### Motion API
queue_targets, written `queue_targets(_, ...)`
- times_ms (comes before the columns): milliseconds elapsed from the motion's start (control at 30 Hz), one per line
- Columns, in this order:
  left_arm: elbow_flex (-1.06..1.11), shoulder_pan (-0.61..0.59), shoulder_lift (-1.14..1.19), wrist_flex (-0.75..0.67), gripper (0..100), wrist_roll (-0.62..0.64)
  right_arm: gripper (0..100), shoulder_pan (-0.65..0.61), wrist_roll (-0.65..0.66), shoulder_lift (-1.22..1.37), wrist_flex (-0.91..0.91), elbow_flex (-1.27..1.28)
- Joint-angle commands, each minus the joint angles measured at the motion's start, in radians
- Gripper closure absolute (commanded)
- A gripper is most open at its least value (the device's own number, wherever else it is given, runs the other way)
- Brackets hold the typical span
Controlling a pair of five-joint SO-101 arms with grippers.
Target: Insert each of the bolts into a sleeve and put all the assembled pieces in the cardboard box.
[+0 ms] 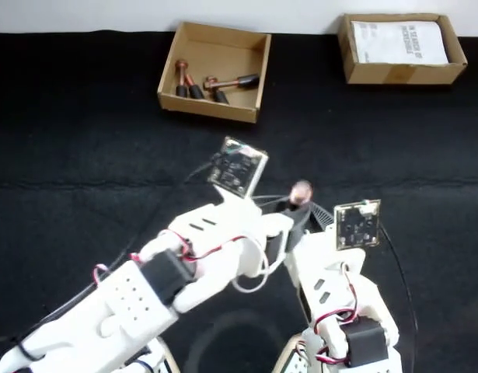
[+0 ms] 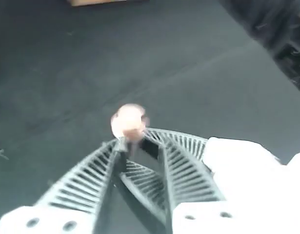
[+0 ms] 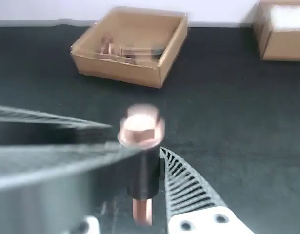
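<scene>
A: Obs. The copper-headed bolt [image 3: 141, 129] stands head up inside the black sleeve [image 3: 144, 175], with its shank end showing below. The piece is held off the table [image 1: 83, 155], mid-table, well short of the cardboard box [image 1: 214, 71].

B: Holds?

A: The left gripper [image 2: 135, 141] is opening, its ribbed fingertips [image 2: 113, 156] near the bolt just under the head. The right gripper [image 3: 150, 161] clamps the sleeve.

B: Handling estimate?

A: Rigid metal bolt, probably dense for its size and smooth, so liable to slip. The sleeve is likely a loose fit, and if tipped over the two could part. Best grasp judged to be across the sleeve's middle, head kept uppermost.

B: Surroundings?

A: The box already holds several assembled pieces [image 1: 215, 84]. A second box [image 1: 399, 48] lies well apart.
</scene>
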Motion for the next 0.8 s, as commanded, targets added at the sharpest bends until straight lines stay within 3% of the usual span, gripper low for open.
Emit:
queue_targets(0, -0.073, 0.035, -0.059, 0.124, 72, -0.008, 99.1, 0.019, 0.006, -0.016, -0.042, -0.01)
queue_targets(233, -0.18, -0.033, -0.133, 0.298, 74, -0.011, 99.1, 0.019, 0.006, -0.015, -0.077, -0.01)
queue_targets(333, -0.222, -0.148, -0.189, 0.331, 78, -0.029, 99.1, 0.033, 0.006, -0.015, -0.099, -0.01)
queue_targets(467, -0.216, -0.346, -0.295, 0.351, 89, -0.152, 99.1, 0.096, 0.006, 0.012, -0.22, -0.013)
queue_targets(600, -0.096, -0.513, -0.398, 0.345, 99, -0.27, 99.1, 0.122, 0.0, 0.197, -0.321, -0.082)
queue_targets(767, 0.085, -0.622, -0.545, 0.273, 99, -0.311, 99.1, 0.117, 0.0, 0.559, -0.404, -0.311)
